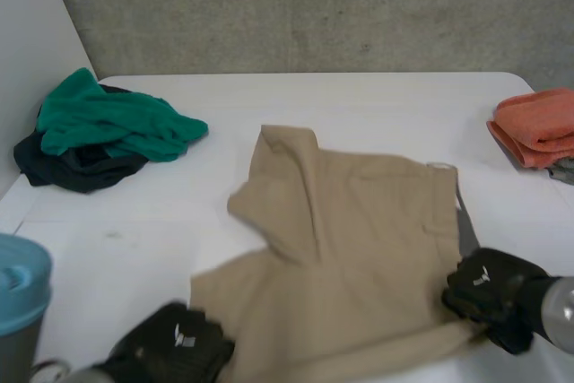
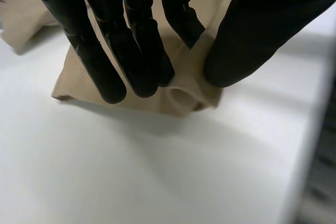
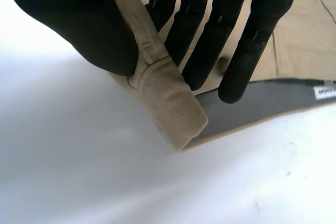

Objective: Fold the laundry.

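Beige garment [image 1: 359, 239] | wrist views: left hand [image 2: 134, 45] pinching corner | right hand [image 3: 73, 19] pinching edge

Garment [image 1: 359, 239] centre; clothes heap [image 1: 99, 132] far left; folded cloth [image 1: 538, 127] right.

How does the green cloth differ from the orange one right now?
The green cloth lies crumpled on a black garment at the table's left side. The orange cloth is neatly folded at the right edge, beside a grey item. Both lie apart from the beige garment.
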`<move>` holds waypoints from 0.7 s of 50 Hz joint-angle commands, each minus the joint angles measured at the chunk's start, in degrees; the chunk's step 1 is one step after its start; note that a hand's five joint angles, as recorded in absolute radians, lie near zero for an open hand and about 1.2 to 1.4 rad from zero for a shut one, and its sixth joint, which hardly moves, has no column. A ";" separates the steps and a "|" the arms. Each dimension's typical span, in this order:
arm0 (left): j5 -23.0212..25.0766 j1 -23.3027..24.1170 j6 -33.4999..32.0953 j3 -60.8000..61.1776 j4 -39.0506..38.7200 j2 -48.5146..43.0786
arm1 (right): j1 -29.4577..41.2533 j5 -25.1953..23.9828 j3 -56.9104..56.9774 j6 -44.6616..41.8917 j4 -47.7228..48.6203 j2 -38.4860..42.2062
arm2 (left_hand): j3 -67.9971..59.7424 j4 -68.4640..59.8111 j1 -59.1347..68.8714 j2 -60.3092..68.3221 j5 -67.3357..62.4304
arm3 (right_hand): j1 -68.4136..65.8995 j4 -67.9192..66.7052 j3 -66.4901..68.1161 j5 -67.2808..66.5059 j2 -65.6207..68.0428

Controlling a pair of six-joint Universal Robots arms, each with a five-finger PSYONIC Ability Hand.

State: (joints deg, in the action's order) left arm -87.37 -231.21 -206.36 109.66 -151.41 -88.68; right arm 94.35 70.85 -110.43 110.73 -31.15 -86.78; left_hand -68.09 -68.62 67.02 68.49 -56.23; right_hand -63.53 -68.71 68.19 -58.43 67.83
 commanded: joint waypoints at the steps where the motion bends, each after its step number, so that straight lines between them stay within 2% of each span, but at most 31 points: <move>1: 0.01 3.58 -1.33 -3.31 8.86 4.22 | -1.88 -3.26 -0.22 -2.01 -3.57 -4.62 | -11.91 -11.38 12.98 11.51 -13.77 | -16.47 -11.29 11.81 -11.57 12.17; 6: -1.31 1.91 -0.09 -5.33 -0.97 0.63 | -0.22 -3.70 0.04 0.45 -0.50 -1.46 | -11.91 -11.38 12.98 11.51 -13.77 | -16.47 -11.29 11.81 -11.57 12.17; 7: -1.84 0.78 -0.01 -6.29 -5.26 -2.08 | 0.74 -3.61 0.65 1.58 1.60 0.02 | -11.91 -11.38 12.98 11.51 -13.77 | -16.47 -11.29 11.81 -11.57 12.17; 10: -2.37 -1.60 -0.01 -8.31 -11.52 -6.92 | 2.68 -3.00 2.76 5.10 5.82 2.93 | -11.91 -11.38 12.98 11.51 -13.77 | -16.47 -11.29 11.81 -11.57 12.17; 14: -1.84 -4.41 -0.44 -17.07 -19.95 -16.40 | 6.63 1.12 9.34 14.58 14.00 8.64 | -11.91 -11.38 12.98 11.51 -13.77 | -16.47 -11.29 11.81 -11.57 12.17; 18: -1.05 -6.34 -0.09 -28.92 -24.70 -21.60 | 12.86 8.76 20.83 23.37 22.60 13.73 | -11.91 -11.38 12.98 11.51 -13.77 | -16.47 -11.29 11.81 -11.57 12.17; 21: -0.96 -7.93 0.61 -37.12 -28.14 -22.76 | 15.25 11.85 28.32 26.90 27.62 14.97 | -11.91 -11.38 12.98 11.51 -13.77 | -16.47 -11.29 11.81 -11.57 12.17; 25: -1.40 -10.39 3.50 -48.38 -36.92 -22.23 | 17.27 15.63 39.05 35.06 40.52 15.07 | -11.91 -11.38 12.98 11.51 -13.77 | -16.47 -11.29 11.81 -11.57 12.17; 26: -1.40 -11.88 5.95 -51.53 -41.73 -21.45 | 17.54 16.59 41.41 38.91 46.82 14.80 | -11.91 -11.38 12.98 11.51 -13.77 | -16.47 -11.29 11.81 -11.57 12.17; 29: -0.88 -13.82 11.05 -54.37 -49.13 -20.30 | 17.80 16.61 43.72 43.68 56.61 14.01 | -11.91 -11.38 12.98 11.51 -13.77 | -16.47 -11.29 11.81 -11.57 12.17; 30: -0.18 -14.96 15.33 -55.94 -53.42 -19.95 | 18.06 16.78 44.59 45.70 62.29 13.92 | -11.91 -11.38 12.98 11.51 -13.77 | -16.47 -11.29 11.81 -11.57 12.17; 32: 0.62 -15.84 19.75 -56.92 -55.39 -19.77 | 17.89 16.69 45.39 46.24 67.16 14.45 | -11.91 -11.38 12.98 11.51 -13.77 | -16.47 -11.29 11.81 -11.57 12.17; 35: 2.72 -16.90 26.44 -57.45 -53.03 -19.68 | 18.33 15.90 46.18 46.42 70.61 15.77 | -11.91 -11.38 12.98 11.51 -13.77 | -16.47 -11.29 11.81 -11.57 12.17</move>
State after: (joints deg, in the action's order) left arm -87.51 -245.74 -192.01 53.88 -201.88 -109.28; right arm 112.56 87.87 -65.65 155.02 28.88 -72.08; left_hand -68.21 -68.88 67.02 68.64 -58.03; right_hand -63.53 -68.78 68.29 -58.82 67.82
